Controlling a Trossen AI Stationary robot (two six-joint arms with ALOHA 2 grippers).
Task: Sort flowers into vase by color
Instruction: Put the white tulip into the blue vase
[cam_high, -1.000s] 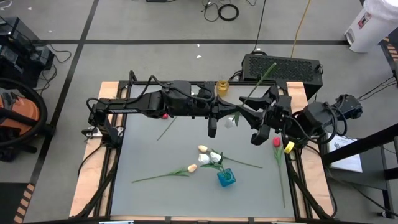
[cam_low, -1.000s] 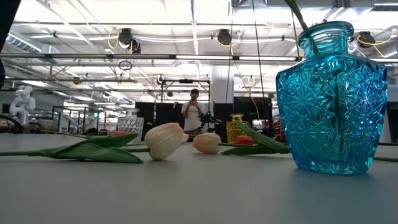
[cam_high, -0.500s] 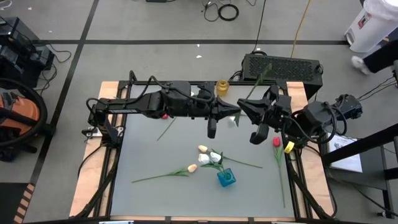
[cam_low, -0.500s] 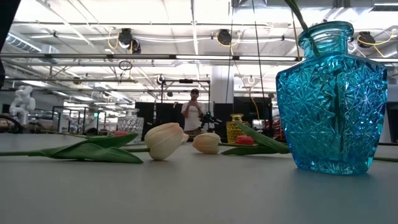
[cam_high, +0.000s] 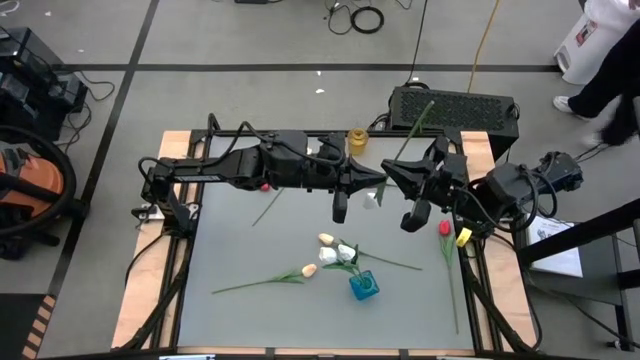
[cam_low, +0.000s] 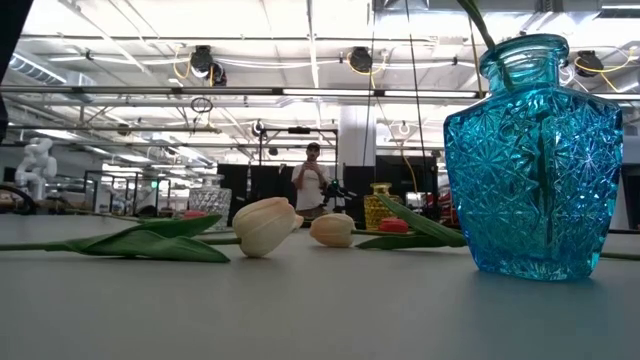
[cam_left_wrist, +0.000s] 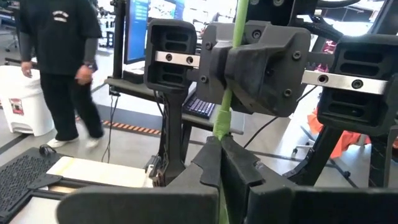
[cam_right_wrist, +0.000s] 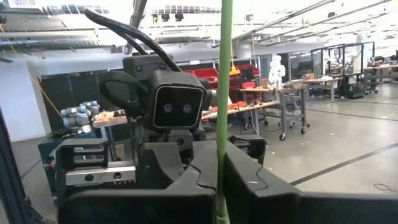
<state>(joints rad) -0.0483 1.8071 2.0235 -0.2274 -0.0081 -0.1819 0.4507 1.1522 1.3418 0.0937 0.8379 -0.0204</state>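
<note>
Flower stem (cam_left_wrist: 227, 93) pinched between both arms' fingers.

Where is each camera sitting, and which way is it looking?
High view: above the table, looking straight down; both arms show.
Low view: at tabletop height, facing the room past the blue vase; no arm shows.
Left wrist view: on the left arm, facing the right gripper.
Right wrist view: on the right arm, facing the left gripper.
Both wrist views share the green stem that both grippers' fingers pinch.

Overhead view straight down on whole table (cam_high: 250, 300), low view level at tabletop, close beside blue vase (cam_low: 533, 160), wrist views facing each other, sharing one green stem (cam_left_wrist: 227, 93).
</note>
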